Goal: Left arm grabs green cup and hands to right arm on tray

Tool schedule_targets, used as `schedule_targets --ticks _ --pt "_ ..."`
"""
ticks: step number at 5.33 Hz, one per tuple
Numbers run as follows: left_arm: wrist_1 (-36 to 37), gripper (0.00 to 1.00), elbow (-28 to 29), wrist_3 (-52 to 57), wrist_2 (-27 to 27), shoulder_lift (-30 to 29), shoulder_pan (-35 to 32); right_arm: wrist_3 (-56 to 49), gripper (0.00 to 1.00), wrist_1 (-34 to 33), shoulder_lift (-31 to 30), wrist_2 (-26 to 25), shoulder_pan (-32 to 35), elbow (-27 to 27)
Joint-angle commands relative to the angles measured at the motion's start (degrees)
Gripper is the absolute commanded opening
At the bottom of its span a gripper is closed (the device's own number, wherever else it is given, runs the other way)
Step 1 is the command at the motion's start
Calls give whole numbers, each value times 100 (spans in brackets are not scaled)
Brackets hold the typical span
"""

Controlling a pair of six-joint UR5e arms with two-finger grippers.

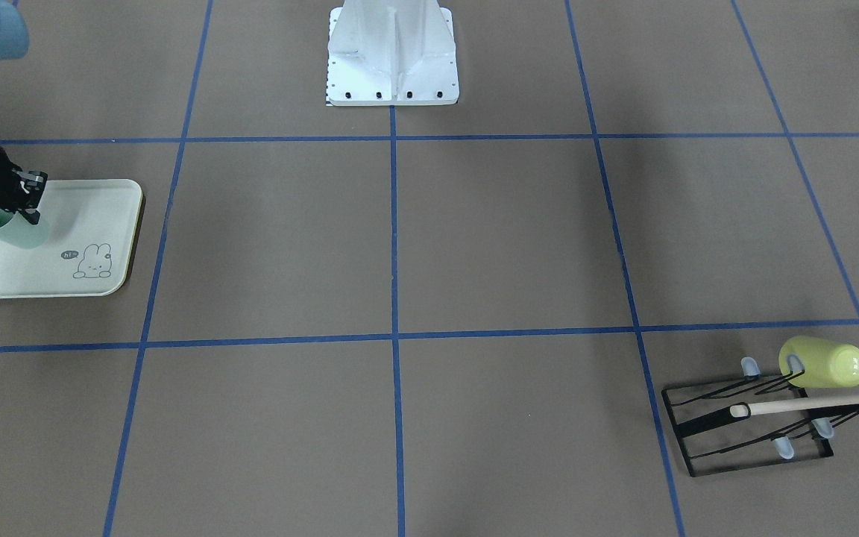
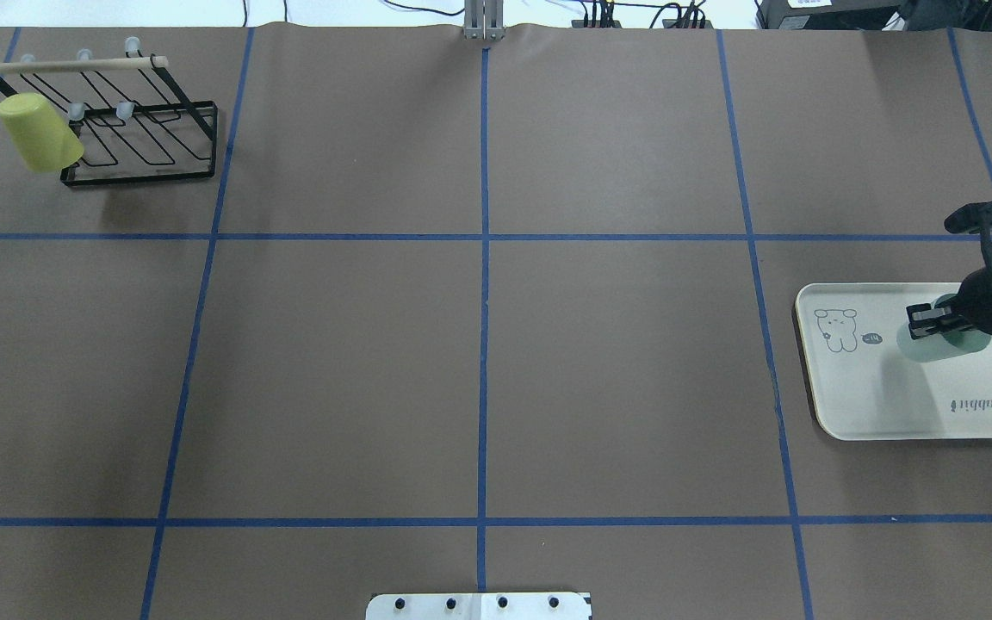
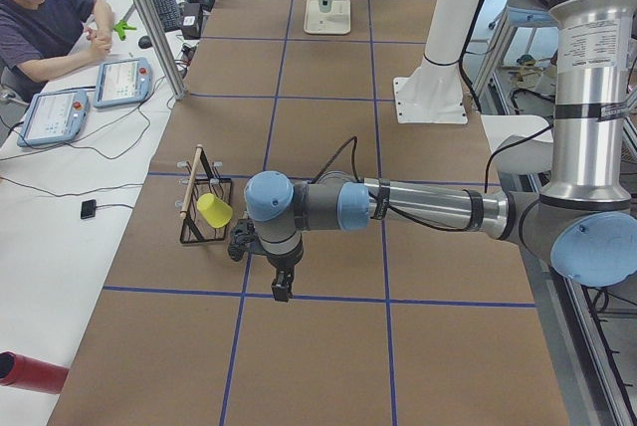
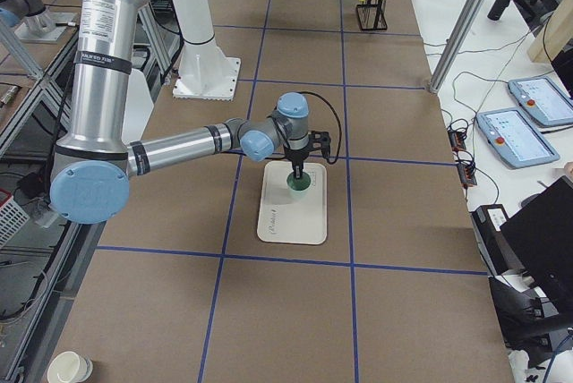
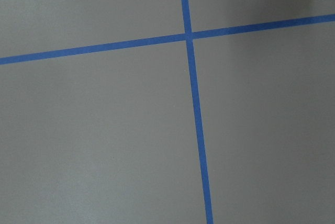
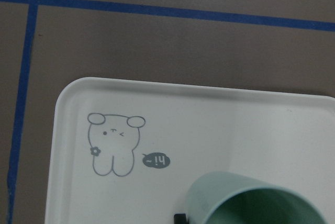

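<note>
The pale mint-green cup (image 1: pixel 23 233) stands upright over the cream rabbit tray (image 1: pixel 94 216), at the table's right end in the overhead view (image 2: pixel 918 344). My right gripper (image 2: pixel 926 320) comes down on the cup's rim and is shut on it. One fingertip shows beside the rim in the right wrist view, where the cup (image 6: pixel 246 198) fills the lower edge of the tray (image 6: pixel 104 203). I cannot tell if the cup's base touches the tray. My left gripper (image 3: pixel 283 287) hangs over bare table near the rack. It shows only in the exterior left view, so I cannot tell its state.
A black wire rack (image 2: pixel 143 129) with a wooden bar holds a yellow-green tumbler (image 2: pixel 38 132) at the far left corner. The white robot base (image 1: pixel 392 60) stands at the near middle edge. Blue tape lines cross the brown table. An operator sits beyond the rack's end.
</note>
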Motion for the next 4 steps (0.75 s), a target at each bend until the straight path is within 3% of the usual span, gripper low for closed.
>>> schedule_targets --ticks 1,3,4 --pt "-8 100 0 6 0 0 0 85 99 40 86 -77 -132 -73" --pt "-8 100 9 6 0 0 0 -11 100 -256 60 176 269 233" --pt "-8 100 9 15 0 9 0 -395 100 -763 86 239 447 426"
